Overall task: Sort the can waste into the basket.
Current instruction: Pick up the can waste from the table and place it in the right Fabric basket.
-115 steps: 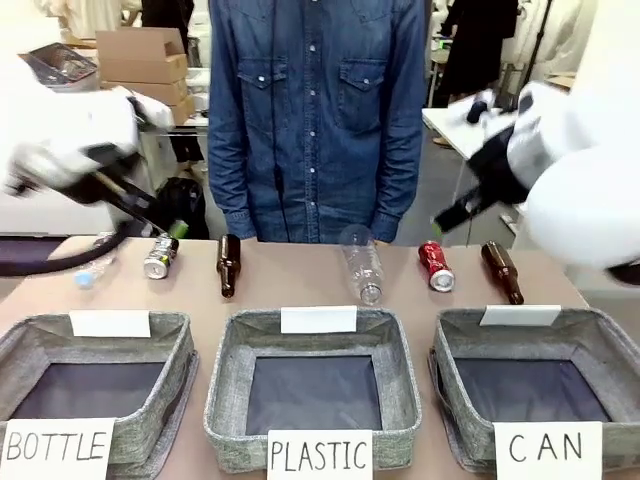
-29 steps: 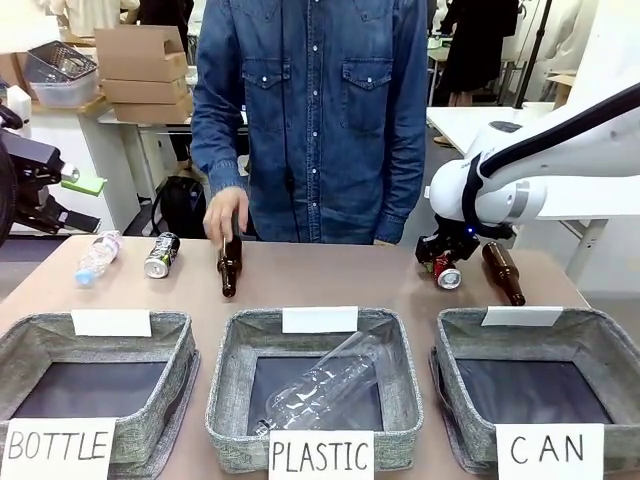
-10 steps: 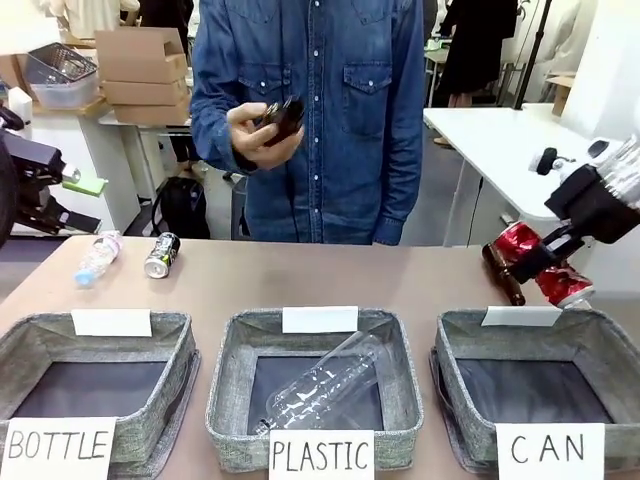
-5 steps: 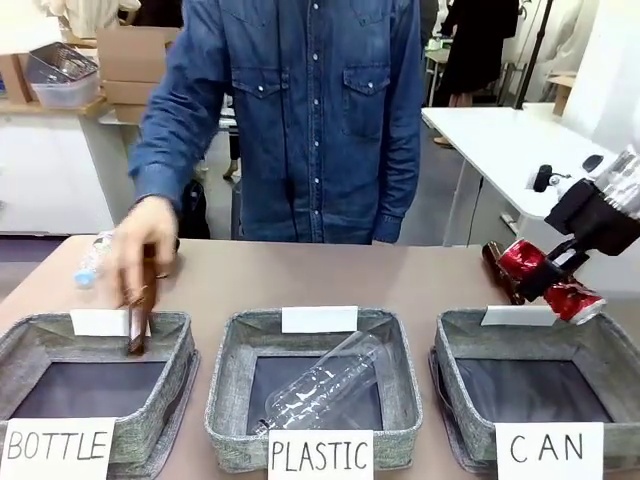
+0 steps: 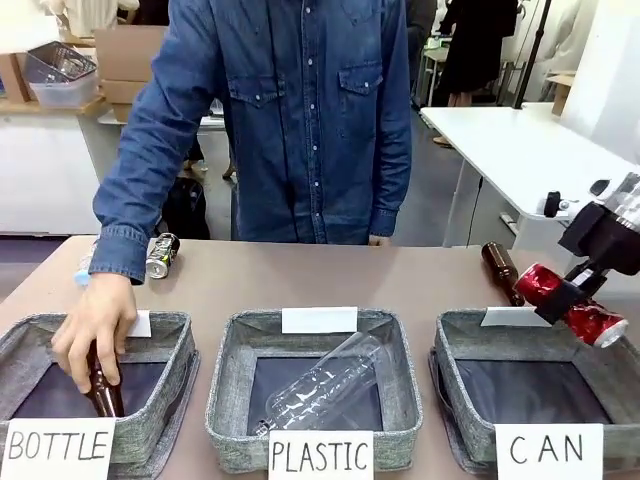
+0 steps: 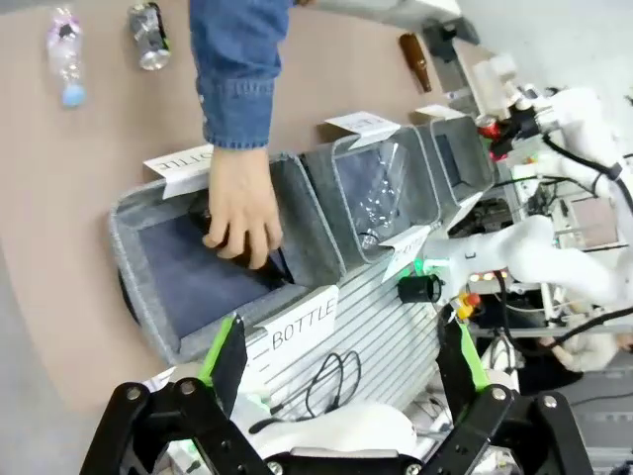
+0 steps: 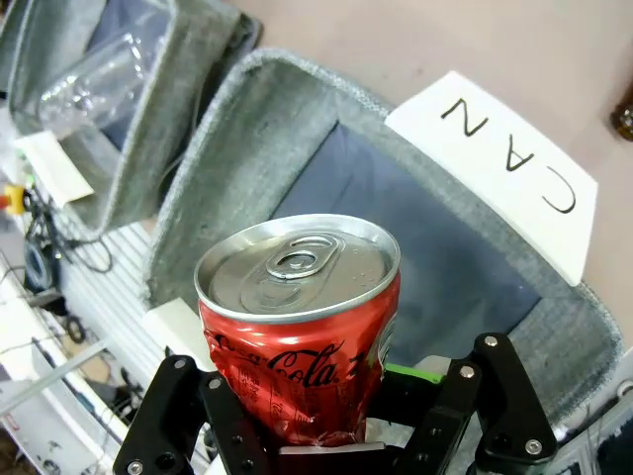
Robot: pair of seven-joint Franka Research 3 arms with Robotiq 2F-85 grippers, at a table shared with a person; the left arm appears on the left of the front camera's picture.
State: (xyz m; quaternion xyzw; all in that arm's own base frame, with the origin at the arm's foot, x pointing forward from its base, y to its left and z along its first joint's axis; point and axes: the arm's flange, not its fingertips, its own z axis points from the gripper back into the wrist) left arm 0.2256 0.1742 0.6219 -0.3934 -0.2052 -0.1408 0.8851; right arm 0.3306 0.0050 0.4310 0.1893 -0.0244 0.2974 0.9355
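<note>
We've swung right gripper [image 5: 562, 297], pinching red can [image 5: 596, 324], over basket's [image 5: 462, 330] far edge for drop; left gripper [image 6: 344, 366] spread, idle.

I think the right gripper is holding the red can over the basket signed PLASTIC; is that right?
Not quite: the right gripper holds the red can over the basket signed CAN, not PLASTIC, as the right wrist view shows.
</note>
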